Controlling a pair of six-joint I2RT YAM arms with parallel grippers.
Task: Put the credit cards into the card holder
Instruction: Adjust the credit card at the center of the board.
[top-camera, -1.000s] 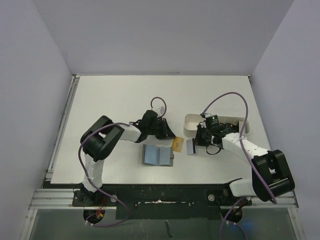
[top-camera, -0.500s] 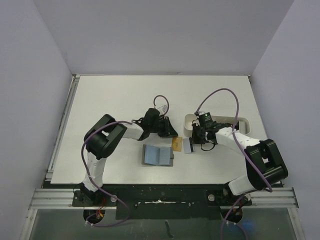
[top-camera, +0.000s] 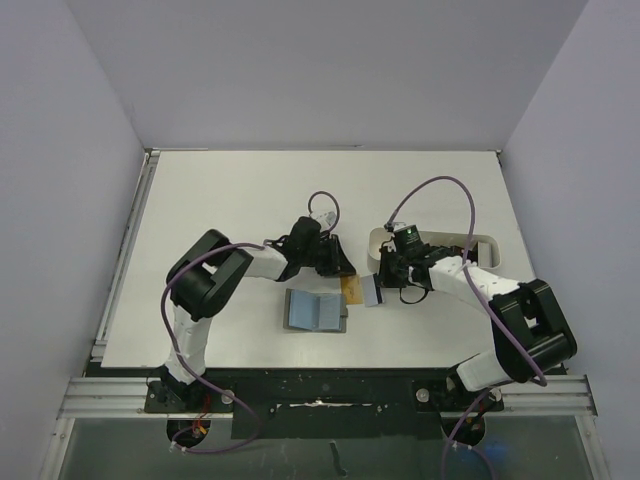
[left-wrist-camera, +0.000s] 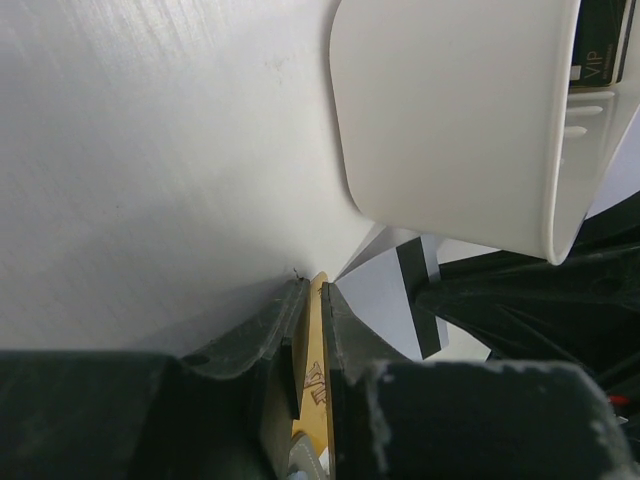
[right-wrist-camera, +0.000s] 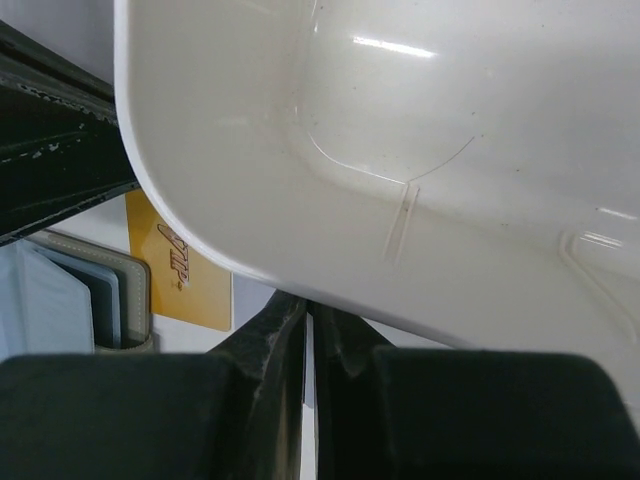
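White table (top-camera: 230, 200) mid-frame, lilac walls (top-camera: 60, 150) around; my left gripper (left-wrist-camera: 312, 300) pinches a gold card (right-wrist-camera: 180, 275), right gripper (right-wrist-camera: 307, 315) clamps a pale card (top-camera: 374, 292).

Probably a lab: plain walls (top-camera: 330, 70) box in a white table (top-camera: 220, 190).

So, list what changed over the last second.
The right fingers carried their striped card left, nearer the gold card. The left fingers, pinching the gold card, edged slightly right. Nothing was let go. The open wallet and white tray stayed put.
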